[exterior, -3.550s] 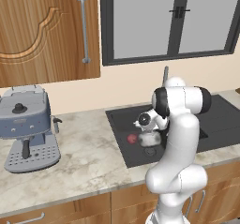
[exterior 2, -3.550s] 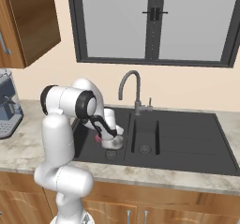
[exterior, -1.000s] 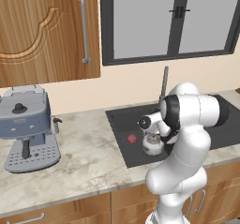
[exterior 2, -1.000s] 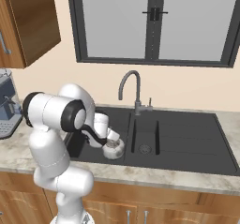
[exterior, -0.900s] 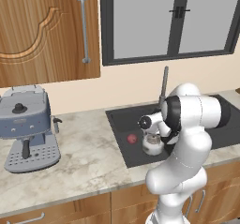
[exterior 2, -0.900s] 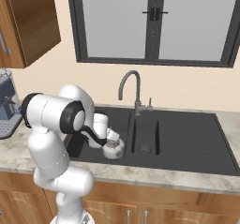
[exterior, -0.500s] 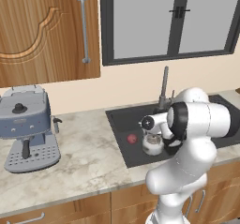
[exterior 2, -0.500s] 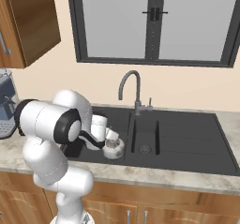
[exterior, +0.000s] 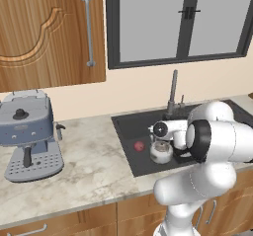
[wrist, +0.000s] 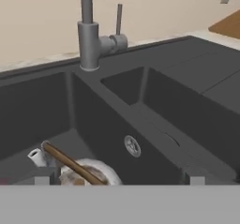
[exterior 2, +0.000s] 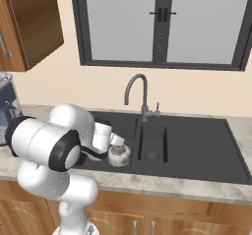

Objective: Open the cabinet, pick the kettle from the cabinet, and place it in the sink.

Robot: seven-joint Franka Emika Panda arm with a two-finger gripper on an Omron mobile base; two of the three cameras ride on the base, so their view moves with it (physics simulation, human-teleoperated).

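The small silver kettle (exterior: 161, 151) stands upright in the left basin of the black sink (exterior: 124, 127), its dark arched handle up. From the right base it is the kettle (exterior 2: 119, 155) just left of the sink's (exterior 2: 197, 153) divider. My gripper (exterior: 169, 138) hovers close above it, open and holding nothing. In the hand view the kettle (wrist: 91, 173) lies low between the wide-apart tips of the gripper (wrist: 117, 180), with the handle slanting across. The grey faucet (wrist: 88, 35) rises behind. The cabinet is out of view.
A blue-grey espresso machine (exterior: 27, 134) stands on the marble counter at the left. Above it hangs a shut wooden door (exterior: 44, 32) with its bar handle on the right edge. A small red object (exterior: 140, 145) lies in the basin left of the kettle. A window spans the back wall.
The arm's big joint has swung down and toward the counter front while the hand stays over the kettle. The kettle has not moved, and the jaws stay open.
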